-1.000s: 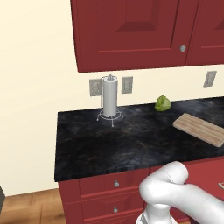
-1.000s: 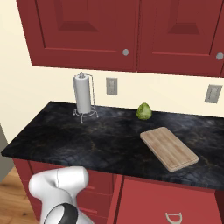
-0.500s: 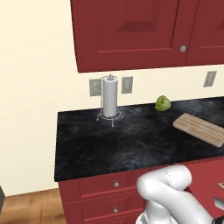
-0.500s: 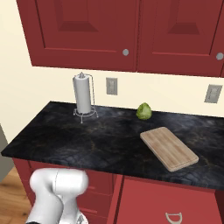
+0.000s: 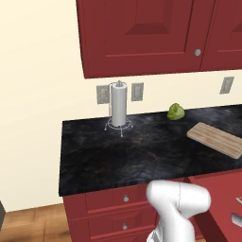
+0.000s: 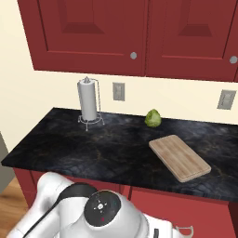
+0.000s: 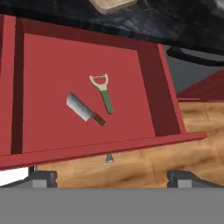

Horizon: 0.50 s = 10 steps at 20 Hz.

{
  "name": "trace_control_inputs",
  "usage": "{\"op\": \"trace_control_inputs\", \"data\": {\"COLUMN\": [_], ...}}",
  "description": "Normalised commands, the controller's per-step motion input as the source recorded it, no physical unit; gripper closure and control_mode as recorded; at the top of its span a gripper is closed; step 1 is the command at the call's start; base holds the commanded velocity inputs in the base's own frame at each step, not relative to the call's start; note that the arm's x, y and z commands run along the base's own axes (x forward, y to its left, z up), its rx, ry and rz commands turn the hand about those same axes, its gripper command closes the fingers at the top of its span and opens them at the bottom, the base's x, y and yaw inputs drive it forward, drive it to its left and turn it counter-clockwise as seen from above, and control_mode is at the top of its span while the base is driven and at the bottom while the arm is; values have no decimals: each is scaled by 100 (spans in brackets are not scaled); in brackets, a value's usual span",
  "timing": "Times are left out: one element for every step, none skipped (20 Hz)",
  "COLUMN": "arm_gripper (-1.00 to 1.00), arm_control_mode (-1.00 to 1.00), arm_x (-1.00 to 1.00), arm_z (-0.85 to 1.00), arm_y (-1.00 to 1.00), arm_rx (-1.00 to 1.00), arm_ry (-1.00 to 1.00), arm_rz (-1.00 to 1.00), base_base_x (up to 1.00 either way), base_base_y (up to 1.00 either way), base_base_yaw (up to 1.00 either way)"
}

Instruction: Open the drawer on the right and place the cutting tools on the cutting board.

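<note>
The drawer [image 7: 87, 87] stands pulled open below the pincer [image 7: 111, 177], whose two tips are spread wide apart with nothing between them. On the drawer floor lie a small cleaver [image 7: 85, 109] and a green-handled peeler [image 7: 104, 92], just beside each other, straight ahead of the pincer. The cleaver lies diagonally and the peeler nearly lengthwise. The cutting board [image 6: 179, 157] waits on the counter [image 6: 93, 148] above.
</note>
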Motion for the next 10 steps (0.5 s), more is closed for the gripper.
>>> {"op": "trace_control_inputs", "data": {"arm_gripper": [-100, -100, -100, -100, -100, -100, -100, -100, -100, -100], "arm_control_mode": [-100, -100, -100, -100, -100, -100, -100, -100, -100, -100], "arm_x": [93, 89, 77, 38, 0, 1, 10, 6, 3, 0], "arm_z": [0, 0, 0, 0, 0, 0, 0, 0, 0, -16], "arm_y": [100, 100, 79, 42, 0, 0, 0, 0, 0, 0], "arm_rx": [-30, -27, -20, -13, -1, 0, 0, 2, 9, 15], "arm_ry": [32, 33, 31, 22, 2, 0, 0, 2, 9, 12], "arm_rz": [-25, -24, -20, -10, 0, 0, 0, 0, 0, 0], "base_base_x": [0, 0, 0, 0, 0, 0, 0, 0, 0, 0], "base_base_y": [0, 0, 0, 0, 0, 0, 0, 0, 0, 0], "base_base_yaw": [0, 0, 0, 0, 0, 0, 0, 0, 0, 0]}}
